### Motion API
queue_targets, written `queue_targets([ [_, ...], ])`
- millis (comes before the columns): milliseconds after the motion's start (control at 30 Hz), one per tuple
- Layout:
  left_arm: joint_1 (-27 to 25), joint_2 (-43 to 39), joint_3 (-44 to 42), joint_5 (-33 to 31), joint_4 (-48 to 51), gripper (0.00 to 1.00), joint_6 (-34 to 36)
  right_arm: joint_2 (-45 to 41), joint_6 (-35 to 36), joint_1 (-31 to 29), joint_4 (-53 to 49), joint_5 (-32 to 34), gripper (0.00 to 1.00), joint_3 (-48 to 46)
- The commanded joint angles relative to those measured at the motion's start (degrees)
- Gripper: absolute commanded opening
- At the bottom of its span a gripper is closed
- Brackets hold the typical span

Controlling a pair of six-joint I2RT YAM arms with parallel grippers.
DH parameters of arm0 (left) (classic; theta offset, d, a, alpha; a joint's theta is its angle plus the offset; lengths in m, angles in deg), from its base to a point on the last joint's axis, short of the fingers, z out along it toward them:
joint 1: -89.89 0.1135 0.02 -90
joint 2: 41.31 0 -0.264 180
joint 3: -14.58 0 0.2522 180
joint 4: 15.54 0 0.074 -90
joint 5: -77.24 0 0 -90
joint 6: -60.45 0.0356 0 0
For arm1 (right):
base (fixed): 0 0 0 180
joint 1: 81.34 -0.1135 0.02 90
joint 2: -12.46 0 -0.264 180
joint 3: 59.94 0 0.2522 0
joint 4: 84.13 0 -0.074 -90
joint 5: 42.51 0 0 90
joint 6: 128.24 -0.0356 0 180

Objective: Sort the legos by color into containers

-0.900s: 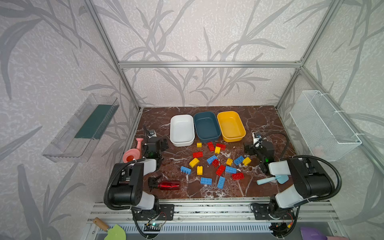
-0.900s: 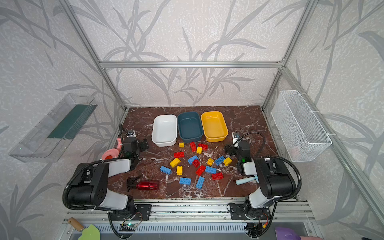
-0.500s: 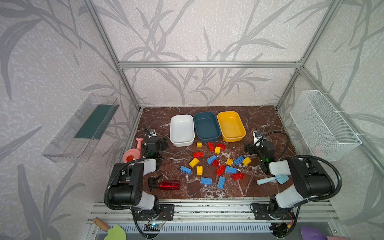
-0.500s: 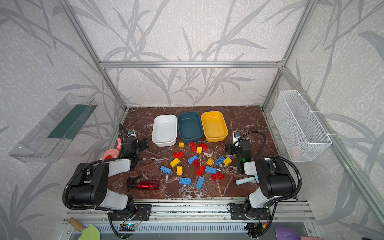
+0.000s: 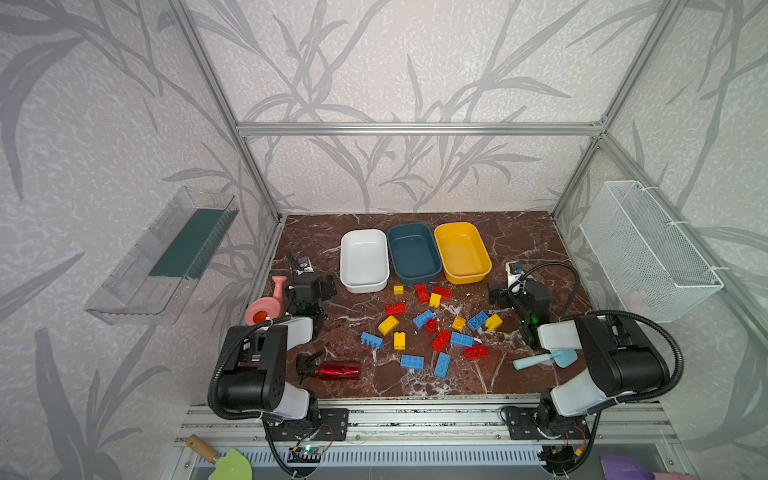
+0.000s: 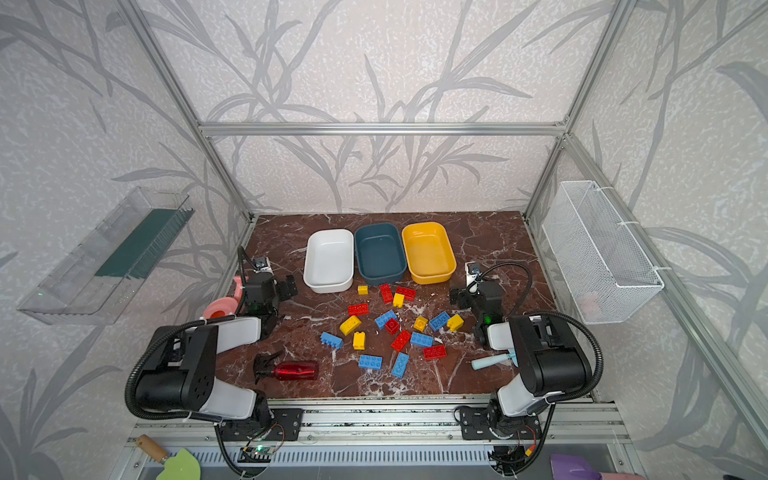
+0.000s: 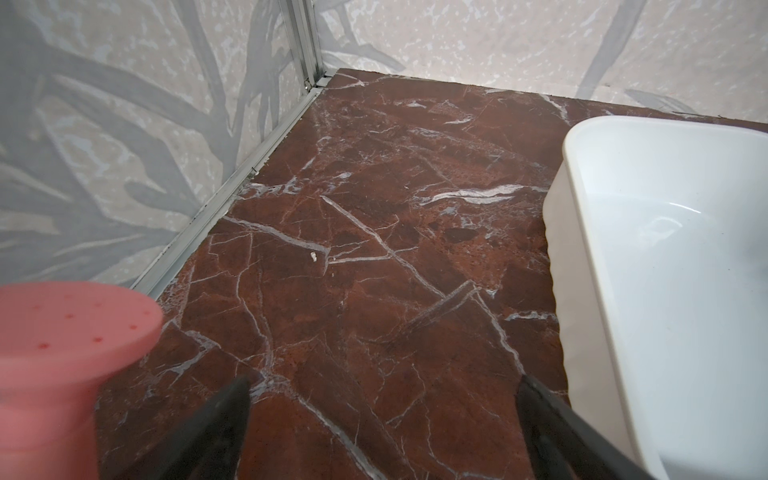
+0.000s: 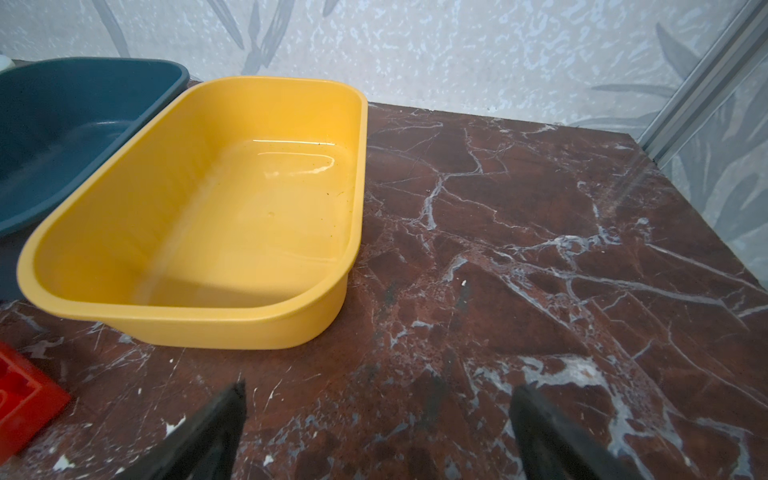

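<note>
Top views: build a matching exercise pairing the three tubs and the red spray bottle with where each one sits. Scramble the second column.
Column one
1. white tub
2. dark teal tub
3. yellow tub
4. red spray bottle

Column two, as seen in both top views
A. middle of the tub row
B. lying on its side near the front edge
C. right end of the tub row
D. left end of the tub row

Pairs: 1-D, 2-A, 3-C, 4-B

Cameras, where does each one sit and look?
Both top views: high at the front, looking down on legos, left arm, right arm.
Left wrist: on the left arm, facing the white tub; its open fingers show.
Right wrist: on the right arm, facing the yellow tub; its open fingers show.
Shared: both tubs also show from above.
</note>
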Motion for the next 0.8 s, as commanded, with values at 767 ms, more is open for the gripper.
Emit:
queue_targets([
  [767, -12.3, -24.7, 29.1, -7.7, 67.7, 0.99, -16.4, -31.8, -10.0, -26.6, -60.5, 18.3, 0.93, 18.9],
])
